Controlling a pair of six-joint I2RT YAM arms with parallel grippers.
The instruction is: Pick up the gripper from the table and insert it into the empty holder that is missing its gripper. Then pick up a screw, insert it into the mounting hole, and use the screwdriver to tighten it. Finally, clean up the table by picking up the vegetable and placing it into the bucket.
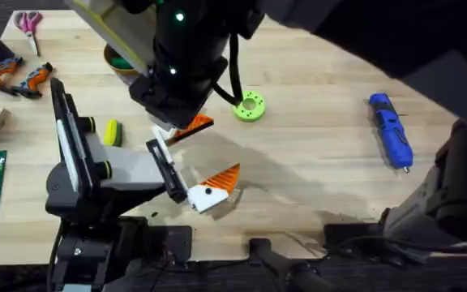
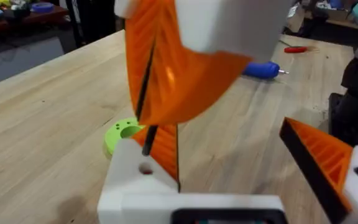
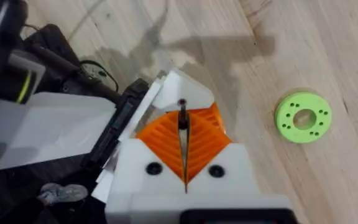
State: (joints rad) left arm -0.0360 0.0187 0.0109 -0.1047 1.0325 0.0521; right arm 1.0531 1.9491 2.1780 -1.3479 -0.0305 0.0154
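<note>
The right claw (image 3: 184,158), clenched on a thin dark screw (image 3: 182,118), hangs upright just above the holder (image 1: 205,196).

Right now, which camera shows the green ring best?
The right wrist view: the green ring lies whole and close, with its little holes plain to see. The overhead view shows it whole but small. The left wrist view shows it half hidden behind a white finger.

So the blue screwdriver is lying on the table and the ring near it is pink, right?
Not quite. The blue screwdriver does lie on the table, but the ring is lime green, not pink; the overhead view shows it.
</note>
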